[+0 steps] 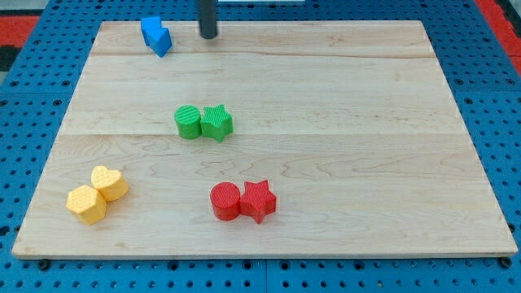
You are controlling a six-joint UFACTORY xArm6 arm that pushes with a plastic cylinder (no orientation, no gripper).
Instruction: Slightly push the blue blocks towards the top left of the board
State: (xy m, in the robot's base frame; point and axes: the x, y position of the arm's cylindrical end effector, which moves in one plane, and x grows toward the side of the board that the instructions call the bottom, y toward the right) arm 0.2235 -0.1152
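The blue blocks (pixel 156 36) sit pressed together near the board's top left, their shapes hard to tell apart. My tip (pixel 208 35) is the lower end of a dark rod coming down from the view's top. It stands on the board a short way to the right of the blue blocks and does not touch them.
A green cylinder (pixel 188 122) and a green star (pixel 216 122) touch near the board's middle. A red cylinder (pixel 225 201) and a red star (pixel 258 200) touch lower down. A yellow heart (pixel 109 183) and a yellow hexagon (pixel 86 203) lie at the bottom left. The wooden board (pixel 342 146) lies on a blue pegboard.
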